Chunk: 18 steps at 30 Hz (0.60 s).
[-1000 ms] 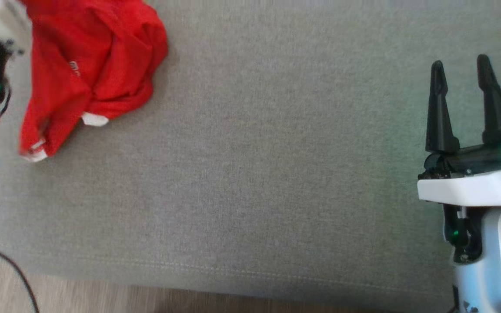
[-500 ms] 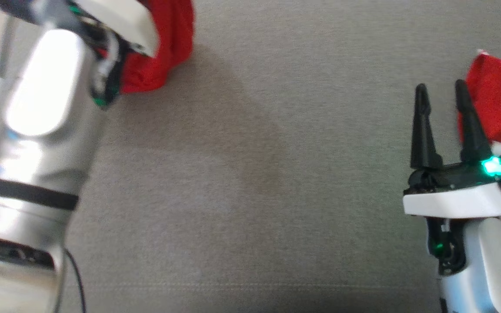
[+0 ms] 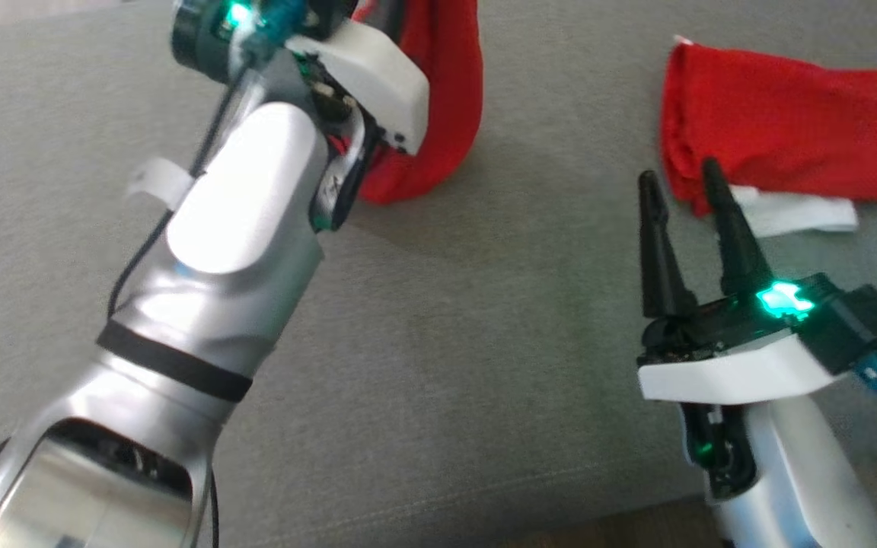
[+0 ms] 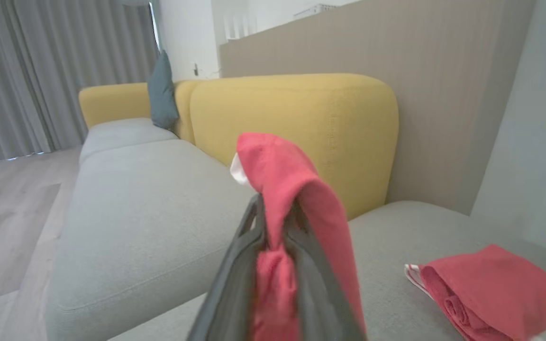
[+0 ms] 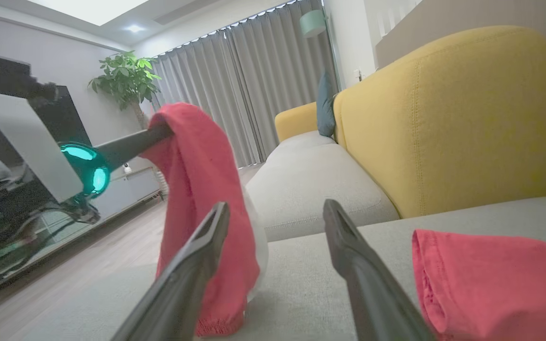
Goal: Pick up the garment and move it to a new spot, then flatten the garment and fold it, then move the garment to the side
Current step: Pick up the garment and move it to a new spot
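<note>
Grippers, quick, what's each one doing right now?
Left gripper: closed on the hanging red garment.
Right gripper: open, holding nothing.

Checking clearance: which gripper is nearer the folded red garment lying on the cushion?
Right. The right gripper has its fingertips close beside the folded red garment, at its edge. The left gripper is farther off across the cushion, clamped on the hanging red garment.

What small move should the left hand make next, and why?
Probably lower the red garment and lay it out: it hangs pinched in the left hand, its lower end touching the grey seat, apart from the folded red cloth.
</note>
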{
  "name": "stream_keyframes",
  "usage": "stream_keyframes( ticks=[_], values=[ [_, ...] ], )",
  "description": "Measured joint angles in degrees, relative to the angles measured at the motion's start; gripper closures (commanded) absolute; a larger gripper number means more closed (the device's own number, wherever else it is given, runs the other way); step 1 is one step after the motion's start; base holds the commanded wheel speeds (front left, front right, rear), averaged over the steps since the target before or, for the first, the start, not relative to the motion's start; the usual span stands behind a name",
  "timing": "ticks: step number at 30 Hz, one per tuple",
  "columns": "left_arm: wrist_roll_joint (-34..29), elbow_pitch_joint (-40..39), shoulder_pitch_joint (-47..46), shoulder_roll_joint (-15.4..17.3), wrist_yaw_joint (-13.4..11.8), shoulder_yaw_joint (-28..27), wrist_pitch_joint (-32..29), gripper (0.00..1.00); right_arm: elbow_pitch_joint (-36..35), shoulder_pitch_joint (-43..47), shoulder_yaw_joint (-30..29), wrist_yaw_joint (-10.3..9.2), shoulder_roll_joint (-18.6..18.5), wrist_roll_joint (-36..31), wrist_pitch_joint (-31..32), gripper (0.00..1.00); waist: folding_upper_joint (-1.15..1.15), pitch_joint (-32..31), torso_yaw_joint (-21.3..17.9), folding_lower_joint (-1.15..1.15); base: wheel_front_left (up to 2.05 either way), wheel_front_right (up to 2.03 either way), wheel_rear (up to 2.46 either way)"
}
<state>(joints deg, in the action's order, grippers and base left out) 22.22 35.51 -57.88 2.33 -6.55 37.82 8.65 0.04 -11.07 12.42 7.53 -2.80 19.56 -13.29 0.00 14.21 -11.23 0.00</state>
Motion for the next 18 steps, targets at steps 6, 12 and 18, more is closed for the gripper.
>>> stream_keyframes(
  ticks=[6,12,18],
  values=[
    [1.6,3.8,0.0,-0.5,0.5,3.3,1.4,0.0,1.1,0.0,1.3,0.0,0.0,0.8,-0.9,0.0,0.0,1.2,-2.8,0.0,0.0,0.0,0.0],
    [3.4,5.1,0.0,-0.5,0.5,3.6,3.9,0.0,1.7,0.1,0.0,0.0,0.0,1.0,-1.1,0.0,0.0,0.5,-0.9,0.0,0.0,0.0,0.0],
    [4.7,4.0,0.5,2.7,-0.5,-0.2,5.4,0.0,2.1,0.4,-2.0,0.0,0.0,-0.4,-1.1,0.0,0.0,-1.4,2.9,0.0,0.0,0.0,0.0]
  ],
)
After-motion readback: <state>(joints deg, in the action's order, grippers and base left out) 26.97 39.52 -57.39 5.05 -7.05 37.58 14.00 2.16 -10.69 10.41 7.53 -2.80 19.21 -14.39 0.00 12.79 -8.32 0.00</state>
